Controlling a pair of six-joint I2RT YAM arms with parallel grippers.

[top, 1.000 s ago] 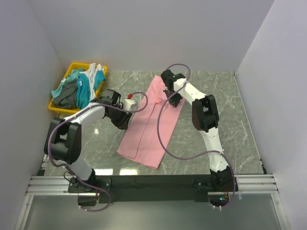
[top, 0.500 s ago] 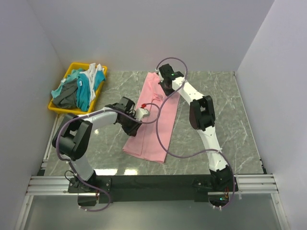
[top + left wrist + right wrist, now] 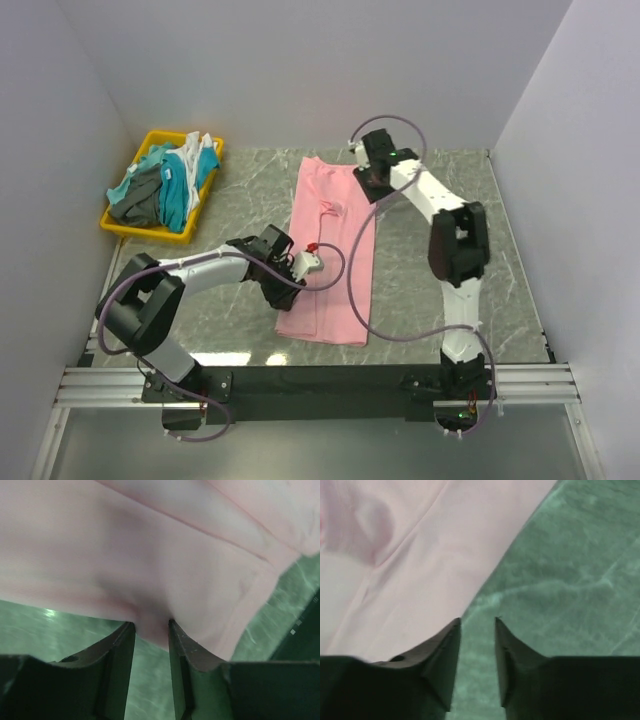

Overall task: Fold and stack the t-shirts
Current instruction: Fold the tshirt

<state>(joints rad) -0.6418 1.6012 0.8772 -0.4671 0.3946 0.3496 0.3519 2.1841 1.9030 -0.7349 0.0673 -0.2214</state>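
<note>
A pink t-shirt point(image 3: 330, 250) lies on the table as a long narrow strip, folded lengthwise. My left gripper point(image 3: 284, 284) sits at the strip's lower left edge. In the left wrist view it point(image 3: 151, 625) is partly open around a pinch of the pink shirt point(image 3: 150, 545). My right gripper point(image 3: 369, 187) is beside the strip's upper right corner. In the right wrist view it point(image 3: 477, 621) is open over bare table, with the shirt's edge point(image 3: 410, 555) just to its left and nothing between the fingers.
A yellow bin point(image 3: 155, 137) at the far left holds a heap of teal, grey and white shirts point(image 3: 165, 185). The green marble table point(image 3: 427, 279) shows to the right of the strip. Purple cables loop over the shirt.
My left gripper has dragged the shirt's lower end right and toward me, so the strip lies straighter. My right gripper has let go of the shirt's top and risen, now off the cloth.
</note>
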